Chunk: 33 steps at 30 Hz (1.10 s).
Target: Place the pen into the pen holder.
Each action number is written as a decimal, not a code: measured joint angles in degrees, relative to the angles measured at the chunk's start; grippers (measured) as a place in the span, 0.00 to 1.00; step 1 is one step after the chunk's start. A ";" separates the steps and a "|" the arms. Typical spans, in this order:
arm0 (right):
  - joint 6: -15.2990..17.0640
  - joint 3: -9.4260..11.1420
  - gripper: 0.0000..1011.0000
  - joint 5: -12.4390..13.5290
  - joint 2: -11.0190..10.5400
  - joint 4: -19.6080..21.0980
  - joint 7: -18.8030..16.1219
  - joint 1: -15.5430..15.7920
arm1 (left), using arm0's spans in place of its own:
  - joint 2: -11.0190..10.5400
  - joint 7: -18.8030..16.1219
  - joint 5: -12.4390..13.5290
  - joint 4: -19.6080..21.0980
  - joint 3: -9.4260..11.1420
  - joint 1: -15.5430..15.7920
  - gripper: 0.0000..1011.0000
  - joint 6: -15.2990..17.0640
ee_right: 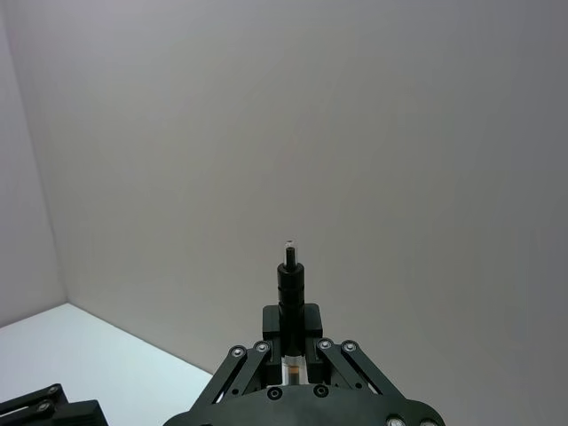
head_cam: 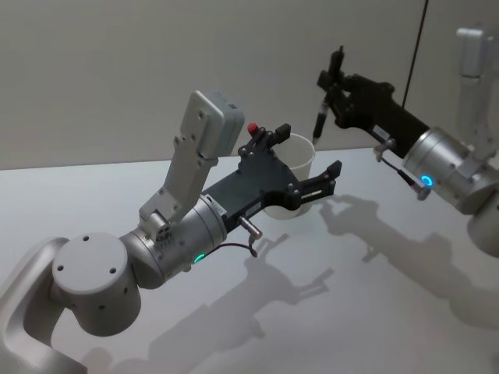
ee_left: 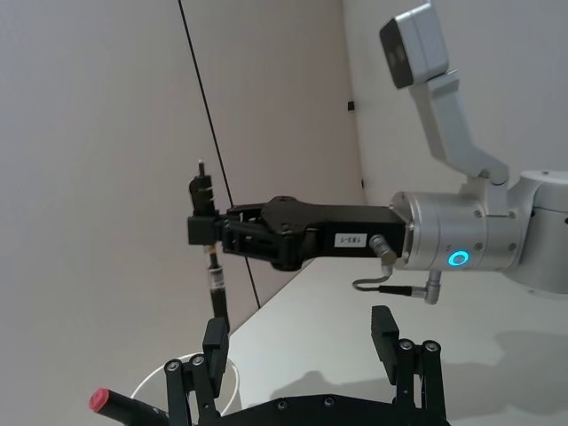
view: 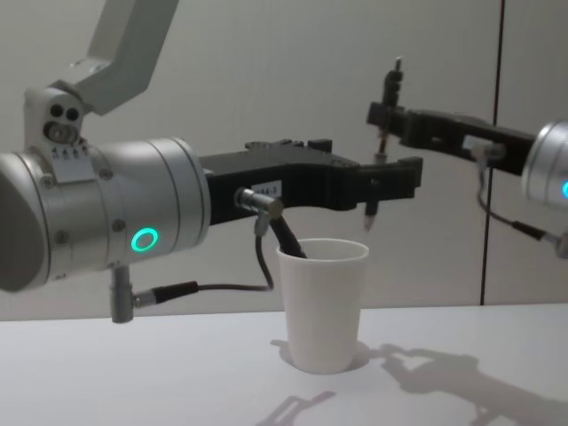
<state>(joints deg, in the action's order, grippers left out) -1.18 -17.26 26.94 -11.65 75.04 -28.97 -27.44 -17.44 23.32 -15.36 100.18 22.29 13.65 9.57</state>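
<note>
The pen (head_cam: 320, 117) hangs upright in the air, tip down, just above and a little behind the rim of the cup (head_cam: 295, 185), not yet inside it. My right claw (head_cam: 334, 80) is pinching the pen on its upper part, so most of the barrel is free below the fingers. I judge the pen to be light, stiff and smooth, so it may turn or slip in a weak grip; holding it high on the barrel is good, because the lower end can go in first. The cup is plain white paper, thin and light, and I think it will tip or slide easily if the pen pushes on its wall. It stands on the white table (head_cam: 405, 312), and one dark pen with a red cap (head_cam: 253, 129) already leans inside. My left claw (head_cam: 302, 166) is spread wide near the cup, but the cup is not between its fingers; I cannot tell if they touch the paper. The next move needs the tip centred over the opening.
</note>
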 joint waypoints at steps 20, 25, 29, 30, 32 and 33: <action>-3.76 -2.35 0.13 -3.66 3.88 -13.40 -5.77 -6.52 | 0.00 0.00 0.00 0.00 0.00 0.00 0.99 0.00; -4.48 -2.80 0.13 -4.49 4.54 -15.72 -6.12 -7.54 | 0.00 0.00 0.00 0.00 0.00 0.00 0.99 0.00; -4.97 -3.12 0.16 -5.02 5.01 -17.36 -6.35 -8.25 | 0.00 0.00 0.00 0.00 0.00 0.00 0.99 0.00; -5.02 -3.15 0.18 -5.10 5.06 -17.56 -6.38 -8.35 | 0.00 0.00 0.00 0.00 0.00 0.00 0.99 0.00; -5.20 -3.26 0.25 -5.31 5.23 -18.19 -6.49 -8.61 | 0.00 0.00 0.00 0.00 0.00 0.00 0.99 0.00; -5.25 -3.30 0.27 -5.38 5.28 -18.38 -6.51 -8.70 | 0.00 0.00 0.00 0.00 0.00 0.00 0.99 0.00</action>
<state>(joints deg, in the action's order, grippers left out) -6.43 -20.56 21.56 -6.37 56.66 -35.48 -36.14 -17.44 23.32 -15.36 100.18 22.29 13.65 9.57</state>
